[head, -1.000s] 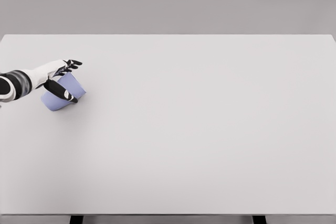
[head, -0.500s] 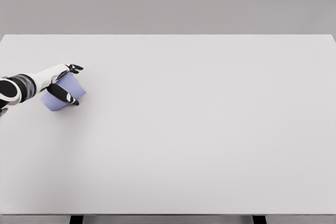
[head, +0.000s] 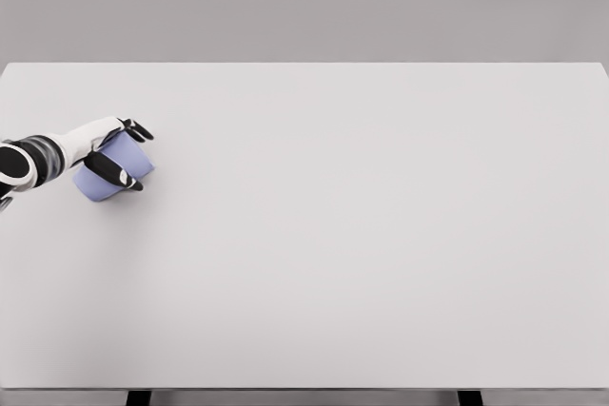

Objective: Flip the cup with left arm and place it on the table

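Observation:
A light blue cup (head: 122,170) lies tilted on its side at the far left of the white table (head: 362,225). My left hand (head: 122,154) comes in from the left edge and wraps the cup. Its black-tipped fingers (head: 138,129) curl over the cup's far side and the thumb (head: 116,174) crosses its near side. The hand is shut on the cup. The hand hides part of the cup's body. The right arm does not show.
The table's front edge runs along the bottom of the picture, with two dark legs (head: 139,397) below it. A plain grey wall (head: 304,2) stands behind the far edge.
The fingers have curled down onto the cup's far side and the thumb has closed in on its near side. The cup has barely shifted.

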`<state>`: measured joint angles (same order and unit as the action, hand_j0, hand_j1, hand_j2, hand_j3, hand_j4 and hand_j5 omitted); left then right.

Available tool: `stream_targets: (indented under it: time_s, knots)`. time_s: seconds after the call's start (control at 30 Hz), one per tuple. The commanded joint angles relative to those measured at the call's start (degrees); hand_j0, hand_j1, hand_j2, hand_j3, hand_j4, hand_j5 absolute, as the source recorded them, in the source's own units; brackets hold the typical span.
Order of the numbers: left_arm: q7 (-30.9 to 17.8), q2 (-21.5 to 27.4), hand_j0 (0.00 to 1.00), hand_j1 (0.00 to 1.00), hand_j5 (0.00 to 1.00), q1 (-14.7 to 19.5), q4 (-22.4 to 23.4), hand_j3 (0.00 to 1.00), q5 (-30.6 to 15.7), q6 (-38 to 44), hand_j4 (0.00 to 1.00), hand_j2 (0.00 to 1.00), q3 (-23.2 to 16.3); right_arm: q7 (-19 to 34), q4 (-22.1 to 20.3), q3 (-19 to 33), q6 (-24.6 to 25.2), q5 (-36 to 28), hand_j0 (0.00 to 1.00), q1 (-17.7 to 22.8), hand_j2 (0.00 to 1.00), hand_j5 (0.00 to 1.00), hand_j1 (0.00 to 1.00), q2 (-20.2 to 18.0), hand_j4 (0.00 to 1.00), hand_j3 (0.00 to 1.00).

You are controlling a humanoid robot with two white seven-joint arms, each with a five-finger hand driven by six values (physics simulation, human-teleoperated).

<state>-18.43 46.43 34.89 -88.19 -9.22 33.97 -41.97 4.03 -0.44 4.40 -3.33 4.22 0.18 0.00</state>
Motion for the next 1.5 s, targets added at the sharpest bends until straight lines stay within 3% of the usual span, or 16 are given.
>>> stream_targets:
  time_s: [0.0, 0.27, 0.53, 0.67, 0.77, 0.87, 0.93, 1.0, 1.1, 1.23, 1.33, 1.47]
  knots:
    - [-0.37, 0.06, 0.54, 0.54, 0.54, 0.0, 0.21, 0.54, 0.17, 0.21, 0.54, 0.54, -0.3, 0.01, 0.0, 0.0, -0.01, 0.0, 1.0, 0.0, 1.0, 1.0, 1.0, 0.0, 1.0, 1.0]
    - [-0.37, 2.26, 0.56, 0.56, 0.56, 0.44, 0.21, 0.56, -1.41, -0.49, 0.56, 0.56, 0.31, 0.01, 0.0, 0.0, -0.01, 0.0, 1.0, 0.0, 1.0, 1.0, 1.0, 0.0, 1.0, 1.0]
    - [-0.55, 8.41, 0.59, 0.59, 0.59, 0.09, 0.3, 0.59, -14.15, -15.77, 0.59, 0.59, 1.98, 0.01, 0.0, 0.0, -0.01, 0.0, 1.0, 0.0, 1.0, 1.0, 1.0, 0.0, 1.0, 1.0]
    - [-1.25, 9.03, 0.6, 0.6, 0.6, -0.26, 5.83, 0.6, -20.13, -28.78, 0.6, 0.6, 2.07, 0.01, 0.0, 0.0, -0.01, 0.0, 1.0, 0.0, 1.0, 1.0, 1.0, 0.0, 1.0, 1.0]
    - [-5.73, 8.68, 0.61, 0.61, 0.61, -0.18, 9.18, 0.61, -25.32, -39.06, 0.61, 0.61, 1.72, 0.01, 0.0, 0.0, -0.01, 0.0, 1.0, 0.0, 1.0, 1.0, 1.0, 0.0, 1.0, 1.0]
    - [-12.67, 8.06, 0.63, 0.63, 0.63, -0.26, 9.7, 0.63, -33.4, -46.71, 0.63, 0.63, -0.65, 0.01, 0.0, 0.0, -0.01, 0.0, 1.0, 0.09, 1.0, 1.0, 1.0, 0.0, 1.0, 1.0]
    - [-16.57, 4.11, 0.65, 0.65, 0.65, -0.26, 12.78, 0.65, -37.97, -49.97, 0.65, 0.65, -1.0, 0.01, 0.0, 0.0, -0.01, 0.0, 1.0, 0.0, 1.0, 1.0, 1.0, 0.0, 1.0, 1.0]
    - [-16.57, -0.37, 0.65, 0.65, 0.65, -0.18, 17.25, 0.65, -40.61, -50.76, 0.65, 0.65, -1.0, 0.01, 0.0, 0.0, 0.08, 0.0, 1.0, 0.09, 1.0, 1.0, 1.0, 0.0, 1.0, 1.0]
    - [-16.57, -4.95, 0.65, 0.65, 0.65, 0.53, 22.89, 0.65, -42.37, -51.02, 0.65, 0.65, -0.39, 0.01, 0.0, 0.0, -0.01, 0.0, 1.0, 0.0, 1.0, 1.0, 1.0, 0.0, 1.0, 1.0]
    - [-16.57, -11.36, 0.65, 0.65, 0.65, 0.61, 28.86, 0.65, -42.2, -61.48, 0.65, 0.65, -0.39, 0.01, 0.0, 0.0, 0.08, 0.0, 1.0, 0.0, 1.0, 1.0, 1.0, 0.0, 1.0, 1.0]
    - [-16.57, -14.0, 0.65, 0.65, 0.65, 0.0, 29.92, 0.65, -41.85, -68.97, 0.65, 0.65, -0.3, 0.01, 0.0, 0.0, -0.01, 0.0, 1.0, 0.0, 1.0, 1.0, 1.0, 0.0, 1.0, 1.0]
    - [-16.57, -17.95, 0.65, 0.65, 0.65, -1.14, 31.06, 0.65, -41.58, -68.97, 0.65, 0.65, -0.48, 0.01, 0.0, 0.0, 0.08, 0.0, 1.0, 0.0, 1.0, 1.0, 1.0, 0.0, 1.0, 1.0]
